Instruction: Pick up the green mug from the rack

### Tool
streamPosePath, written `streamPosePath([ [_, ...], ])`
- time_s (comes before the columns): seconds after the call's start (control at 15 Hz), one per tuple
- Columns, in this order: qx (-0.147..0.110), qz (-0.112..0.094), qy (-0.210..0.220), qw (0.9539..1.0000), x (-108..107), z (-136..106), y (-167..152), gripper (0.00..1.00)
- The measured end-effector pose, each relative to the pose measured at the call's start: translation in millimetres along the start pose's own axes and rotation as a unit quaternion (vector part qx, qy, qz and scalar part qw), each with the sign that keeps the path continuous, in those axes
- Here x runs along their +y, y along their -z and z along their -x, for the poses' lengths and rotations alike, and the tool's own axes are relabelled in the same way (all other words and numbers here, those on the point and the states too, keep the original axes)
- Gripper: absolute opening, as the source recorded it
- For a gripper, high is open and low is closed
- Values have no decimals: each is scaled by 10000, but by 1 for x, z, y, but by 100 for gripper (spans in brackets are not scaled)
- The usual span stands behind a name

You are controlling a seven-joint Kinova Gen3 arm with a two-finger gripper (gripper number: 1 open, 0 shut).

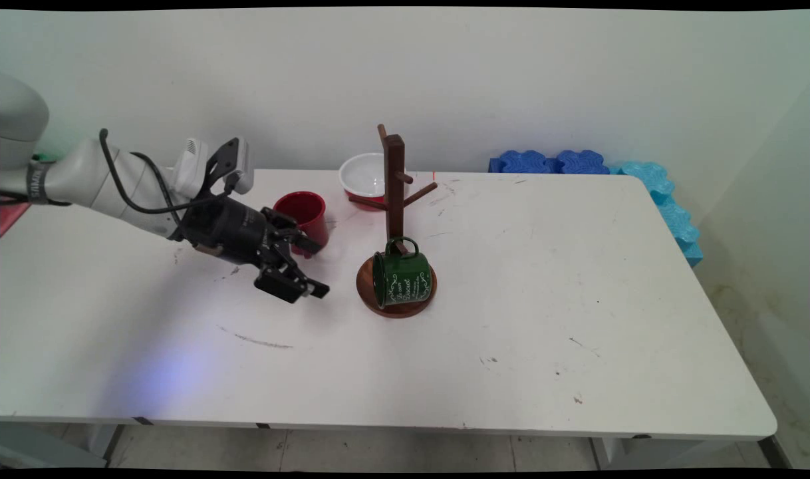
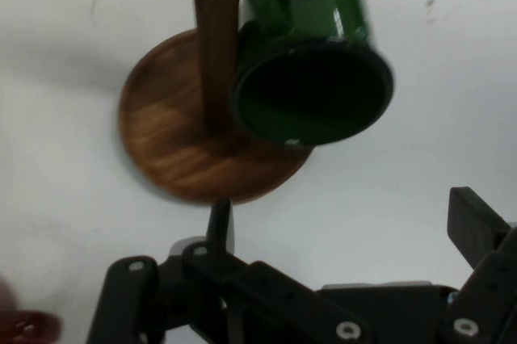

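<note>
- The gripper (image 1: 308, 269) hovers low over the white table (image 1: 511, 346), left of its middle, fingers spread apart and grasping nothing.
- The arm reaches in from the left edge, its wrist tipped down and rightward, so the hand looks straight at the mug tree.
- The green mug (image 1: 402, 276) hangs by its handle on a low peg of the wooden mug tree (image 1: 395, 193), mouth turned toward the gripper, body over the round base.
- A red mug (image 1: 305, 214) stands upright just behind the gripper.
- A white bowl (image 1: 364, 177) sits near the far edge, behind the tree.
</note>
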Motion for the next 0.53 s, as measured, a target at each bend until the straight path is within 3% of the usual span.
streamPosePath([
  [0.53, 305, 313, 845, 9955, 14, -3, -14, 100],
])
